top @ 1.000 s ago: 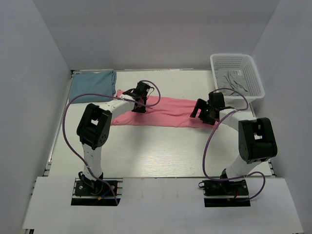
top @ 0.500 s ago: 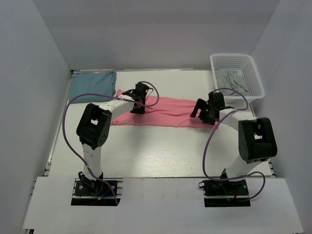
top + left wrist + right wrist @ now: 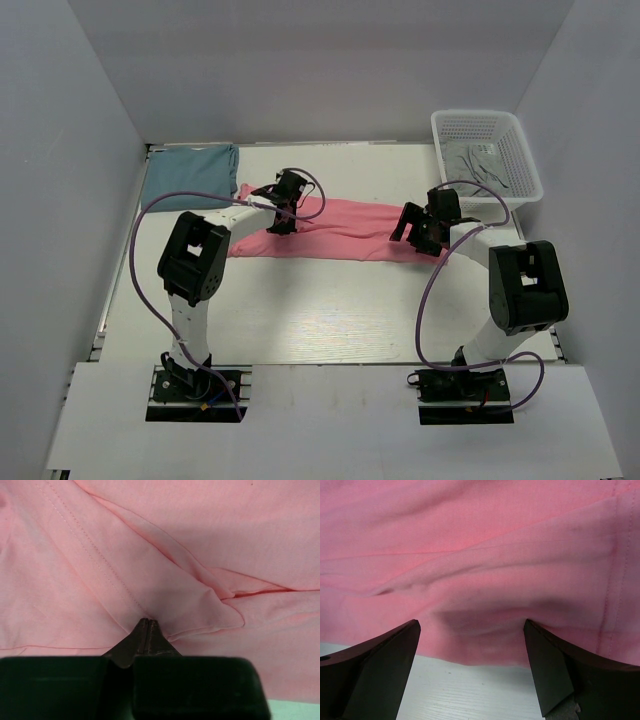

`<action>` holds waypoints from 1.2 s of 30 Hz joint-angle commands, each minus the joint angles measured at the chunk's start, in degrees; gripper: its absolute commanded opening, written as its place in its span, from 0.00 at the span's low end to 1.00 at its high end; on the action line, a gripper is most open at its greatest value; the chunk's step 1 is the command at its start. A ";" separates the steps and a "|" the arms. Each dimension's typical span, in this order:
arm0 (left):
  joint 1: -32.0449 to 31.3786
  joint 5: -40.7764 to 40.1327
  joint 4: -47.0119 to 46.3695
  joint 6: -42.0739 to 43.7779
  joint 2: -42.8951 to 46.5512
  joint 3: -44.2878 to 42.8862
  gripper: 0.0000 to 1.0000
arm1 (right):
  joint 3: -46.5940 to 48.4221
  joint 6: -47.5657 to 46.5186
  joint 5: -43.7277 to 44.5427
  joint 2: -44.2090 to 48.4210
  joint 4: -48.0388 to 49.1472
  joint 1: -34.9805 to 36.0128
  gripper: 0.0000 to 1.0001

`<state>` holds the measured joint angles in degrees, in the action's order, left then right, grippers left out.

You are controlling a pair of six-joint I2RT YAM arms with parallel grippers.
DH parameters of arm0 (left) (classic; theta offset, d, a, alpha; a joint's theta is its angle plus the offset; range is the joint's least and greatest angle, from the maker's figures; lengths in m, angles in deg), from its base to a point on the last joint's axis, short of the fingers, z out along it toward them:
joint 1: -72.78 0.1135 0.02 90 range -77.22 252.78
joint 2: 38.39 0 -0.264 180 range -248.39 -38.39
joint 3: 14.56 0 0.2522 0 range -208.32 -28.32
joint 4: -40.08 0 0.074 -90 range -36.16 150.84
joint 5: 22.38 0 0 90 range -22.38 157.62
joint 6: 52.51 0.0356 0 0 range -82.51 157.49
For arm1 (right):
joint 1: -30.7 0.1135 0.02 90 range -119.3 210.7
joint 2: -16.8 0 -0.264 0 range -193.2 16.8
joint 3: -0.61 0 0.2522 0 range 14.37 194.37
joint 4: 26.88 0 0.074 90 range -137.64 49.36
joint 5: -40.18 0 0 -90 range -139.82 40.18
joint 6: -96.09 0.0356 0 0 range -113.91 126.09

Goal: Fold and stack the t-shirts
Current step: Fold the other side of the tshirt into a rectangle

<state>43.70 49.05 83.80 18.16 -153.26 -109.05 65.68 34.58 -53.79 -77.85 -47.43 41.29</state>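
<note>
I was working in a robot lab cell. Plain grey panels (image 3: 90, 150) walled in a white table (image 3: 330, 310), with black base plates (image 3: 195, 385) bolted at its near edge.

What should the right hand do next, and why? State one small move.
Probably close the right hand: it stands open astride the near edge of the salmon pink cloth t-shirt, while the left hand is shut on a fold of it.

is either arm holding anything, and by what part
The left gripper pinches a fold of the pink shirt beside a stitched seam. The right gripper is open, holding nothing.
</note>
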 commanded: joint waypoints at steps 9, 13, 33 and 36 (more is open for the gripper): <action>0.16 -3.93 -1.04 7.64 -1.32 -10.15 0.00 | 2.74 -0.54 1.51 -1.76 -2.79 0.05 0.90; 0.16 -4.64 -0.62 9.84 -3.78 -13.31 0.00 | 3.18 -0.98 1.51 -1.07 -2.62 -0.04 0.90; 0.16 1.78 0.10 1.75 4.65 0.31 1.00 | 1.34 -1.16 1.51 -2.38 -2.44 0.13 0.90; 0.16 2.48 0.10 2.46 4.13 0.31 0.92 | 1.43 -1.16 1.51 -2.55 -2.53 0.22 0.90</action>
<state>43.74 50.41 84.58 20.82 -150.57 -109.14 67.10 34.12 -52.85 -78.83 -48.82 41.29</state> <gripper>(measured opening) 0.937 0.904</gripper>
